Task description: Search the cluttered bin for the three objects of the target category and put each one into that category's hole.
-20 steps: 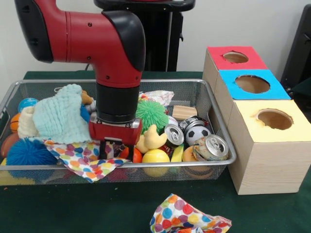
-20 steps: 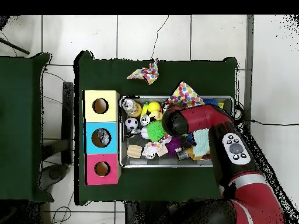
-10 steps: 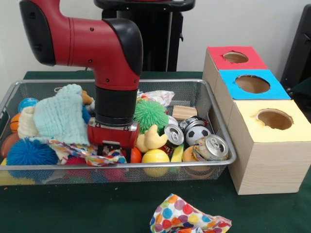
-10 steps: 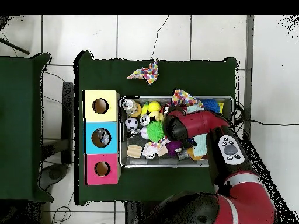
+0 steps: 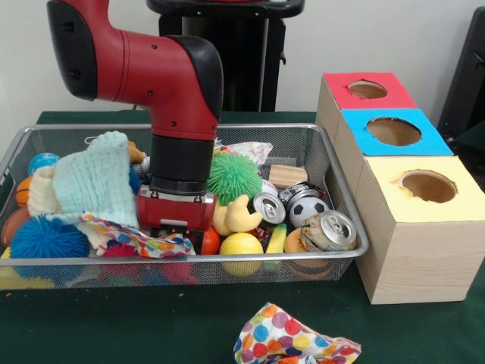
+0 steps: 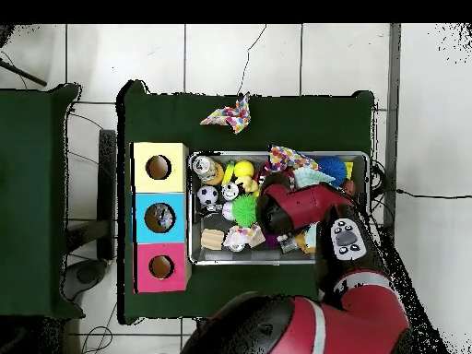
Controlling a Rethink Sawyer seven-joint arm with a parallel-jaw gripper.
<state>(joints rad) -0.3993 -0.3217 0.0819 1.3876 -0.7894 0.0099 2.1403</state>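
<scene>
My gripper is low in the wire bin, pressed into a polka-dot cloth that lies inside the front rim. The cloth hides its tips. Beside it on the right are a green spiky ball, a yellow ball, a yellow duck toy, two cans and a small soccer ball. A pale green knit cloth and a blue spiky ball lie to its left. In the overhead view the arm covers the bin's middle.
Three boxes with round holes stand next to the bin: yellow, blue, red. A second polka-dot cloth lies on the green table in front of the bin. A wood block sits at the bin's back.
The polka-dot cloth that hung over the bin's front rim now lies wholly inside the bin. The arm's upper part has swung slightly; the gripper stays low in the same spot.
</scene>
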